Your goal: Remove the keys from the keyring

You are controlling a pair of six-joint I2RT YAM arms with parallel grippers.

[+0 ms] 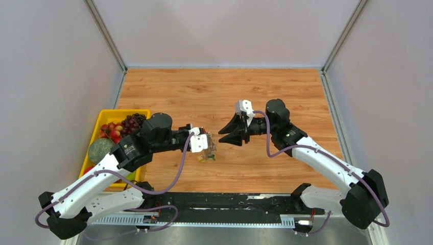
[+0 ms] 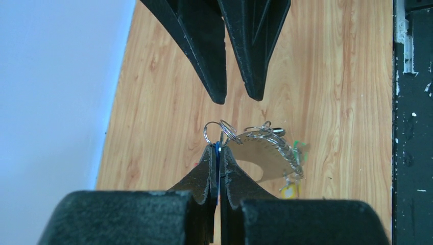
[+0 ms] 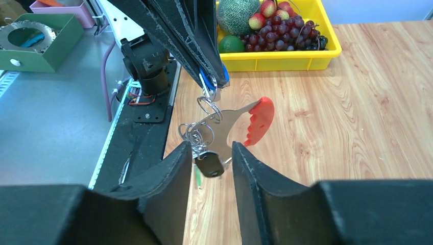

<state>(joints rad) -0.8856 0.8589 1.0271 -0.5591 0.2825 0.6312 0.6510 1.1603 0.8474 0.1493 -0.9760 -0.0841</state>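
From above, the left claw (image 1: 203,143) reaches inward, the keyring (image 1: 208,154) dangling just below its tips. Its wrist view shows it clamped on a blue-headed key (image 2: 218,153), the parted right claw (image 2: 237,98) just ahead. The right wrist view lines up a dark key (image 3: 209,166) between its fingers (image 3: 168,178): likely closing there next.

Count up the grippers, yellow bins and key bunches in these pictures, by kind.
Grippers: 2 (left gripper, right gripper)
Yellow bin: 1
Key bunch: 1
Total: 4
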